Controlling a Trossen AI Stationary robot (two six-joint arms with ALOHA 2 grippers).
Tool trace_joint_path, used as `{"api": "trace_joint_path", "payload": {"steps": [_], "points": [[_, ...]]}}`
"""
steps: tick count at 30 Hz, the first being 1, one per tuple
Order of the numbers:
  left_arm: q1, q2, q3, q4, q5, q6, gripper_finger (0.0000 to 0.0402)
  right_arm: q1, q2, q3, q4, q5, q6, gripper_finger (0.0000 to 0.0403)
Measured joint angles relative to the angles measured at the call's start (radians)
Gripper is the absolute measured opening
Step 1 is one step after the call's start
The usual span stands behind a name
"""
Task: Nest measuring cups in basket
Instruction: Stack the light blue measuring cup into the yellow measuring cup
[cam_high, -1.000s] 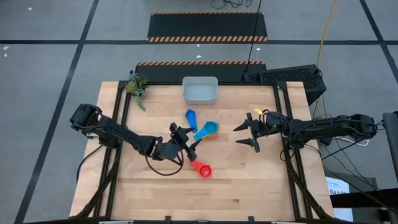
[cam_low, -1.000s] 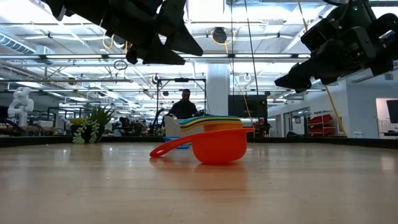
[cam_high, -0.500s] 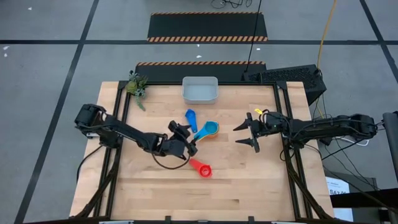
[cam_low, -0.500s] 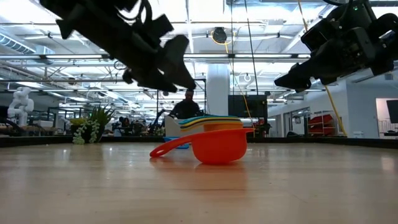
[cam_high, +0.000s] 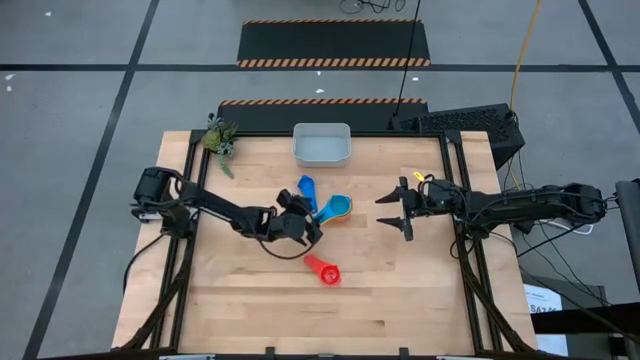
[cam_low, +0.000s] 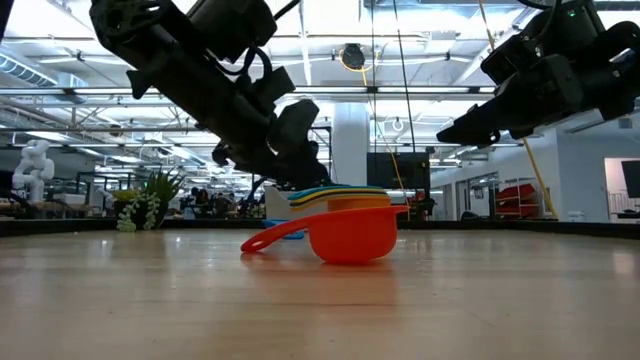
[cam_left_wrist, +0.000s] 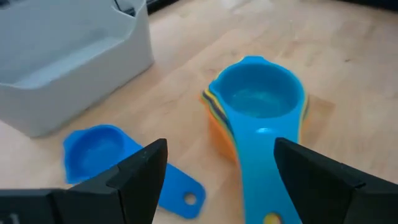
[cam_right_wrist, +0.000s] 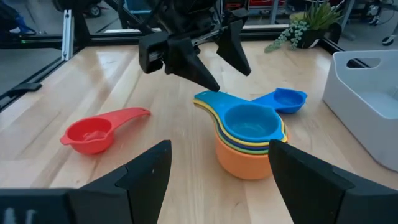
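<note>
Jaws spread on left gripper (cam_high: 300, 222) — poised over stacked cups' (cam_left_wrist: 258, 109) handle, ready to grasp; right gripper (cam_high: 397, 211) open, waiting nearby.

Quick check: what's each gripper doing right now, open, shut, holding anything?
Left gripper: open, empty, poised over the handle of the stacked cups.
Right gripper: open, empty, waiting above the table to the right of the stack.

one basket (cam_high: 321, 144); one plant (cam_high: 220, 138); one cup stack (cam_high: 339, 208); two loose cups: blue (cam_high: 306, 187), red (cam_high: 327, 271)
</note>
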Motion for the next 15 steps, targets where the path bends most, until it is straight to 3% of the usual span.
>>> {"api": "trace_joint_path", "payload": {"steps": [4,15], "points": [[-0.017,0.000,0.000,0.004,0.036,-0.071,0.0294,0.000,0.000,0.000,0.000,0.000,-0.001,0.0263],[-0.075,0.000,0.000,0.082,-0.028,-0.077,0.0294,0.000,0.000,0.000,-0.001,-0.001,0.030,0.0263]]}}
